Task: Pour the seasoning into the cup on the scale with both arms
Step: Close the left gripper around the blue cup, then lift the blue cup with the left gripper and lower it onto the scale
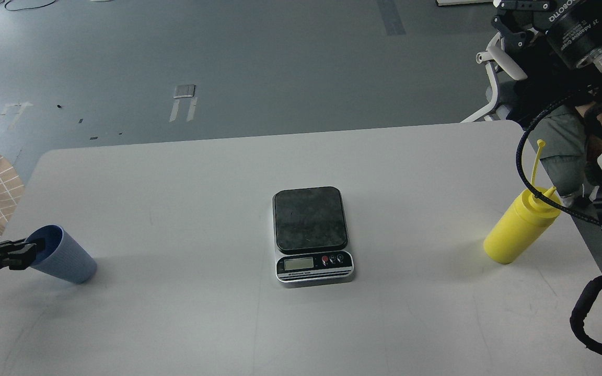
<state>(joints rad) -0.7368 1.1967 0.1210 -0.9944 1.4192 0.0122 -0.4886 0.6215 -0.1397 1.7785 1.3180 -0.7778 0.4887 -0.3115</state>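
A white table [175, 324] carries the scale [312, 235] at its centre, dark weighing plate bare, display and buttons facing the near edge. At the left edge the light-blue cup [66, 256] is tilted, with the left gripper [16, 253] at its rim, one finger inside the mouth and one outside; the fingers clamp the wall. The yellow seasoning [515, 227] bottle stands near the right edge, well apart from the scale, tether raised, while the right gripper [515, 13] sits high in the upper right corner, its fingers indistinct.
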